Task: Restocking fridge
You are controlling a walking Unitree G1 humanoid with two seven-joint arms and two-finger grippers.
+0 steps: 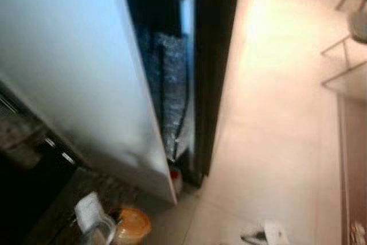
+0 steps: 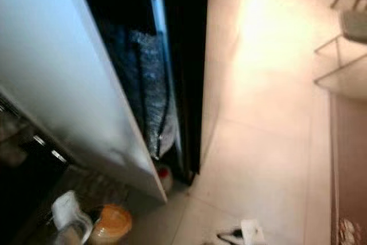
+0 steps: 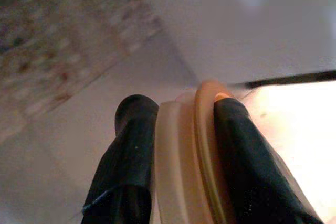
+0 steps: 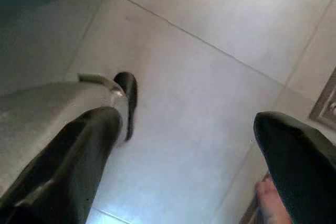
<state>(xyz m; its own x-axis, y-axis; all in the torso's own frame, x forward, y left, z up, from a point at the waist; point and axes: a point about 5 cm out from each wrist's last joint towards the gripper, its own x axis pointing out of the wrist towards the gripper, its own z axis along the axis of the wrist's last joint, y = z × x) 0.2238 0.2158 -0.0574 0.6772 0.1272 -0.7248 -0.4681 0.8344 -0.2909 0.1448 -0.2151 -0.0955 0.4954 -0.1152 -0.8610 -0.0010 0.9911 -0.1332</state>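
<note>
The left end effector (image 3: 178, 145) pinches an orange-lidded jar (image 3: 191, 150) low beside the open fridge door (image 1: 69, 73), ready for shelving (presumably); the right end effector (image 4: 184, 161) hangs spread, empty, above the floor (image 4: 199, 66).

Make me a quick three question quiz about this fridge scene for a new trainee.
1. True or false: the left end effector is shut on the orange-lidded jar.
2. The right end effector hangs over: A) a countertop B) the tiled floor C) a shelf.
3. Fill in: the white fridge door stands ____.

Key: 1 true; 2 B; 3 open.
</note>
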